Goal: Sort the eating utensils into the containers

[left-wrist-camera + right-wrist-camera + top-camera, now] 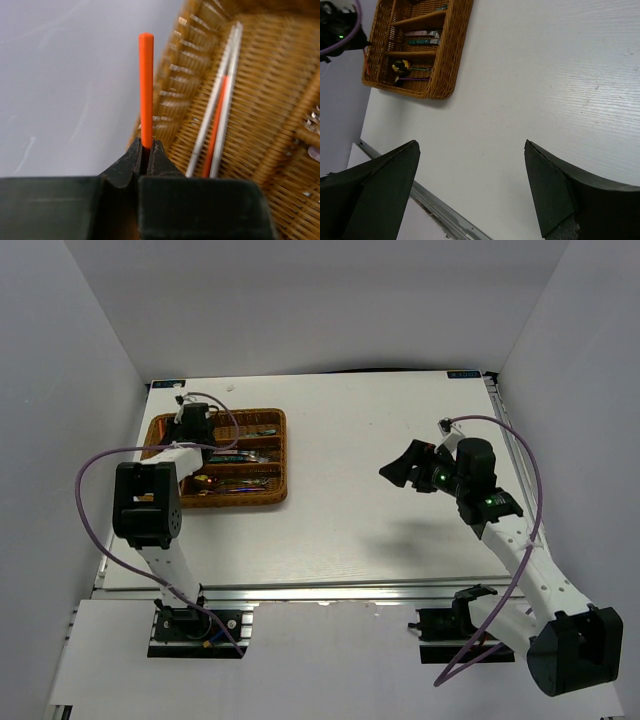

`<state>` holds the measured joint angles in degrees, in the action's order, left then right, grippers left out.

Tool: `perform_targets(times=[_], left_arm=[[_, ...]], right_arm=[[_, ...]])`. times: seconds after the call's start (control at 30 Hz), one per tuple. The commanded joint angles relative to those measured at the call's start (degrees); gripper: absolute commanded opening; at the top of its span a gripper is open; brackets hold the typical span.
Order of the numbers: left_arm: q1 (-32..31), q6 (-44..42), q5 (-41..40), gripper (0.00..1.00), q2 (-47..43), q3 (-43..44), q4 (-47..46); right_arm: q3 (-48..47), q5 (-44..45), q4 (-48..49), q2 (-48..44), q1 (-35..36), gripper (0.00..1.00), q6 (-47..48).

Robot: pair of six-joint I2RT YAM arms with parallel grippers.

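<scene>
My left gripper point(146, 145) is shut on a red-orange chopstick point(146, 85), which points away from the jaws along the outer side of the wicker tray's rim point(172, 95). In the nearest long compartment a second red-orange chopstick point(216, 125) lies between two slim silver-white sticks point(229, 85). From above, the left gripper point(190, 423) hovers over the left end of the brown tray point(283, 455). My right gripper point(471, 144) is open and empty above bare table, far right of the tray point(447, 65); it also shows in the top view point(397, 468). A gold-bowled spoon point(400, 66) lies in the tray.
The white table point(350, 530) has grey walls on three sides and a metal rail point(330, 592) along its near edge. More cutlery point(240, 455) lies in the tray's other compartments. The left arm's purple cable point(100, 465) loops left of the tray.
</scene>
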<state>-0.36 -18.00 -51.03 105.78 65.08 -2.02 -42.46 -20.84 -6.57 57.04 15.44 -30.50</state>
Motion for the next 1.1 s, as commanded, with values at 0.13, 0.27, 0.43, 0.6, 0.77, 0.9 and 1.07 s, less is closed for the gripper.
perform_targets(times=[0.13,0.27,0.43,0.6,0.77,0.9,1.07], left_arm=[[0.18,2.0,2.07,0.33,2.51,3.39,0.35],[0.18,2.71,1.72,0.38,2.42,5.67,3.59],[0.18,4.02,2.85,0.54,-1.53,8.92,6.85],[0.1,10.69,6.19,0.6,-9.15,13.4,15.89],[0.1,23.69,20.23,0.98,-21.9,14.64,27.48],[0.1,28.45,27.54,0.98,-36.31,9.21,31.02],[0.1,32.24,31.24,0.98,-55.3,4.19,36.37]], right_arm=[[0.8,-3.33,2.88,-4.12,0.11,0.89,1.06],[-0.16,-3.33,1.56,-5.26,0.03,0.89,1.15],[-1.66,-2.8,-0.46,-7.11,0.03,0.89,1.15],[-4.91,-0.26,-4.67,-6.85,0.03,0.89,2.98],[-12.55,8.85,-13.54,-5.18,0.2,0.89,8.7],[-15.55,18.01,-18.82,-6.93,0.9,0.89,12.21],[-19.15,23.91,-27.43,-9.48,1.52,0.89,14.33]])
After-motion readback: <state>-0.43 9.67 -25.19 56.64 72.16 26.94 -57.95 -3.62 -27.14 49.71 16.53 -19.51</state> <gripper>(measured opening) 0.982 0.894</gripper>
